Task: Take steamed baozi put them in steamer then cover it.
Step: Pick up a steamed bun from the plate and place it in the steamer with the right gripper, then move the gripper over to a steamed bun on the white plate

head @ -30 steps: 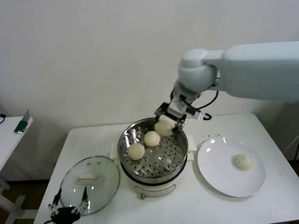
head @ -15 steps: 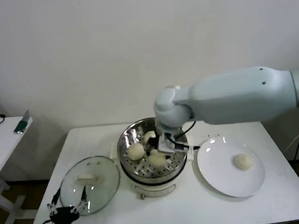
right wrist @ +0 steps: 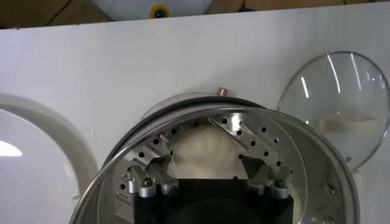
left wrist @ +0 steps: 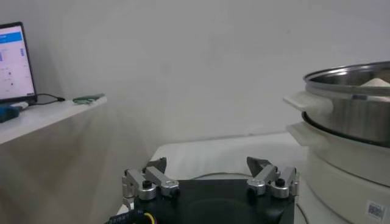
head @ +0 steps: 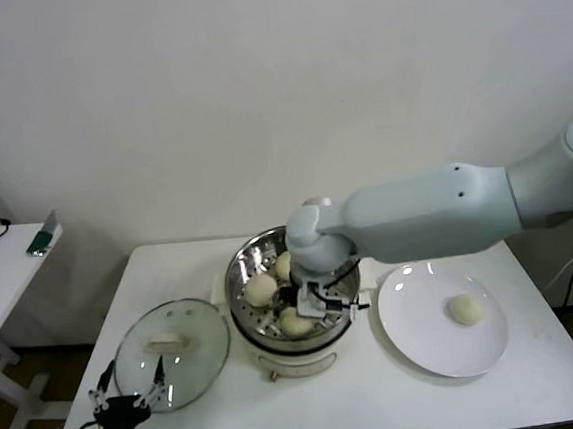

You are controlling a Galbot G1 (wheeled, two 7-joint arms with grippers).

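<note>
The steamer [head: 237, 267] stands mid-table; it also shows in the left wrist view [left wrist: 356, 103]. Two baozi [head: 261, 289] [head: 282, 264] lie on its perforated tray. My right gripper [head: 302, 311] reaches down inside the pot and is opening around a third baozi [head: 295, 323], low over the tray's front part. In the right wrist view the gripper [right wrist: 206, 159] has this baozi [right wrist: 206, 149] between its fingers. A fourth baozi [head: 465, 309] lies on the white plate [head: 424, 348]. My left gripper [head: 130, 399] is open and empty at the table's front left, also seen in its own view [left wrist: 210, 167].
The glass lid [head: 173, 350] with its white handle lies flat left of the steamer, just beyond the left gripper; it also shows in the right wrist view [right wrist: 341, 103]. A side table [head: 0, 270] stands at the far left. The wall is behind.
My right arm has carried the baozi from the pot's far rim down into the pot, toward the front of the tray. The left arm has not moved.
</note>
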